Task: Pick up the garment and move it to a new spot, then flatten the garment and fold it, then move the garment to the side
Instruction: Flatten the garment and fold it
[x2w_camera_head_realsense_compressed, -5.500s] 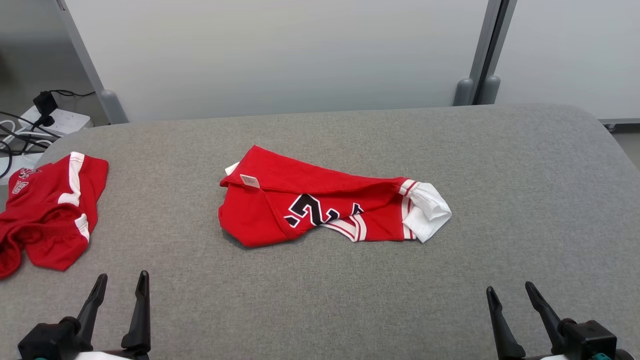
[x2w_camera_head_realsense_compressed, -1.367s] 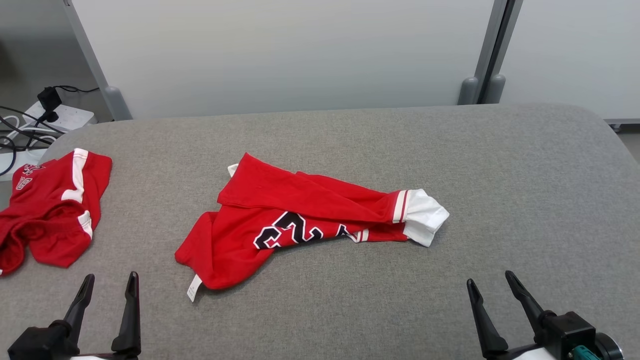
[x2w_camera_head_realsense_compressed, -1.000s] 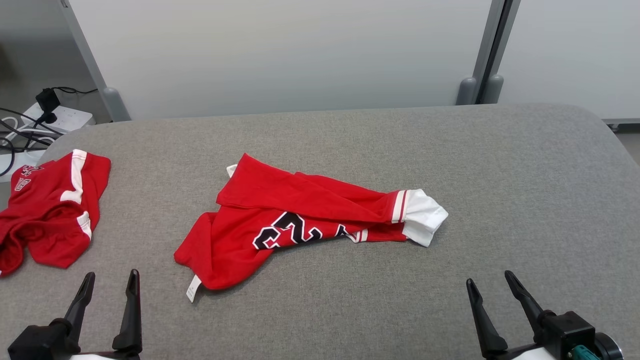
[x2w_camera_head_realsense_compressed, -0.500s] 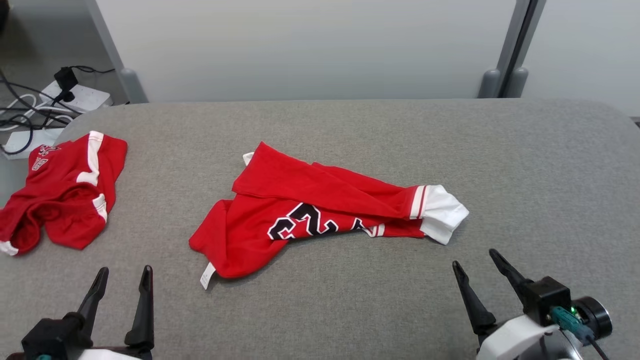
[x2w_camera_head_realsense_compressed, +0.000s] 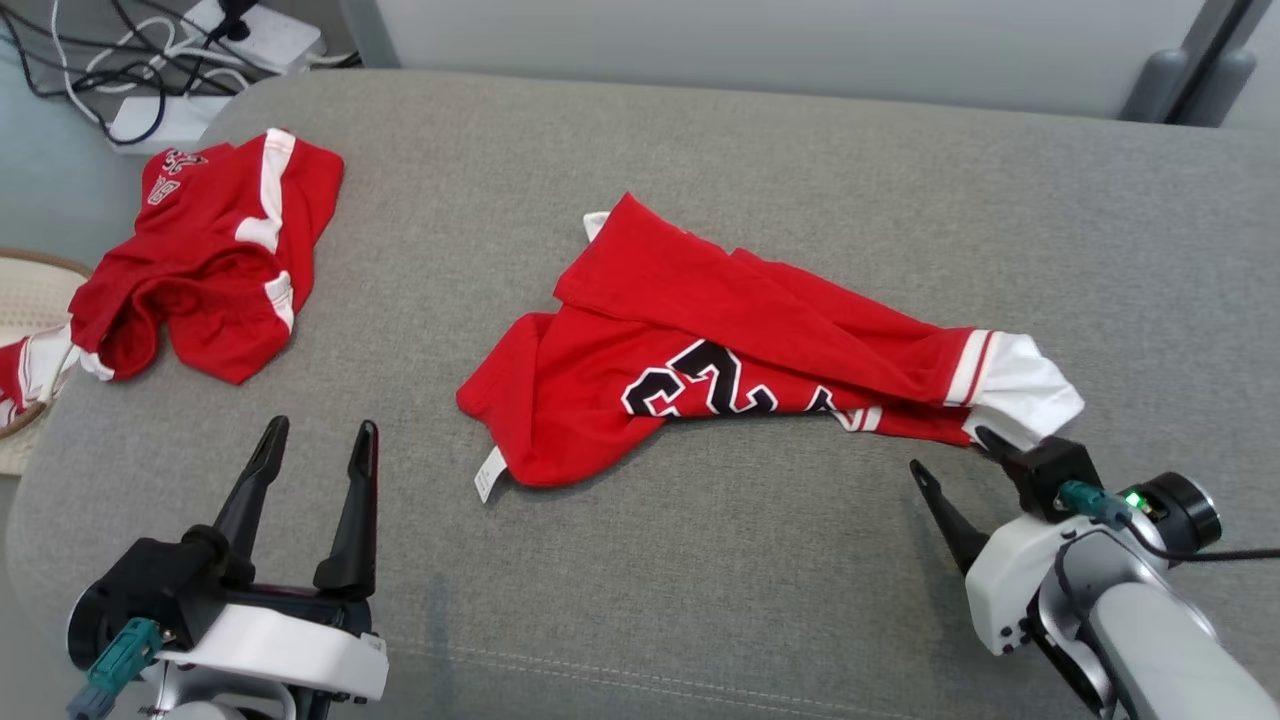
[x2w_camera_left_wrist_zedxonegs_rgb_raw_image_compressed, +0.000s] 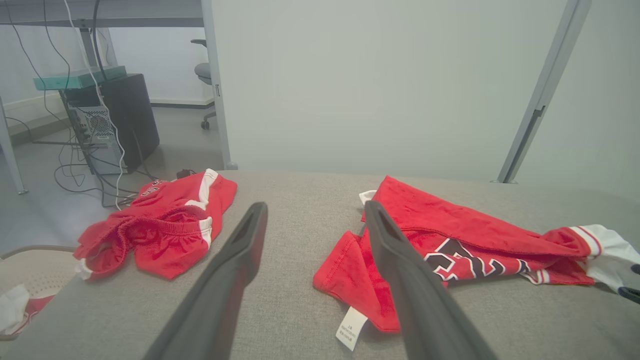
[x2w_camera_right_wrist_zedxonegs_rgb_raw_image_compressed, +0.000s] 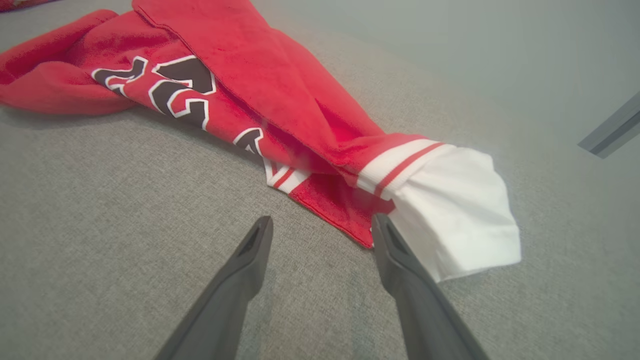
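The grey desk (x2w_camera_head_realsense_compressed: 800, 560) carries the garment (x2w_camera_head_realsense_compressed: 720, 330) near its middle, a crumpled red jersey lying lengthwise with black numerals showing. A second red garment (x2w_camera_head_realsense_compressed: 215, 250) lies bunched at the desk's far left corner. The left claw (x2w_camera_head_realsense_compressed: 322, 428) hovers open over bare desk, near the garment's left end and apart from it. The right claw (x2w_camera_head_realsense_compressed: 948, 450) is open too, holding nothing, one fingertip at the edge of the white cuff (x2w_camera_head_realsense_compressed: 1020, 390). A white label (x2w_camera_head_realsense_compressed: 489, 473) sticks out at the garment's left end.
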